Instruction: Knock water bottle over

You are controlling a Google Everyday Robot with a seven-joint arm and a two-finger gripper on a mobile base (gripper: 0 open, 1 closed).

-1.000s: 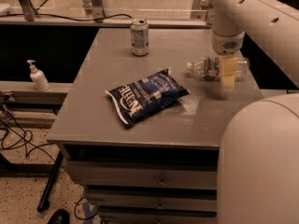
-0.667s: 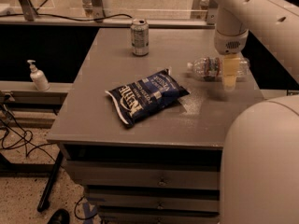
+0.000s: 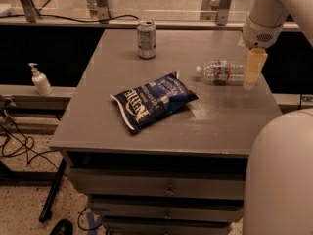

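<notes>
The water bottle [image 3: 222,71], clear ribbed plastic with a white cap and a red label band, lies on its side on the grey table [image 3: 146,126], cap pointing left. My gripper [image 3: 254,72] hangs down from the white arm at the bottle's base end, at the table's right side, in front of the bottle's bottom. It holds nothing that I can see.
A silver soda can [image 3: 146,38] stands at the back middle. A blue chip bag [image 3: 152,99] lies in the table's middle. A white pump dispenser [image 3: 40,80] stands on a ledge to the left. Drawers sit below the tabletop. My robot body [image 3: 281,180] fills the lower right.
The gripper has lifted slightly and shifted right, off the bottle. The bottle lies on its side as before, now more fully in view.
</notes>
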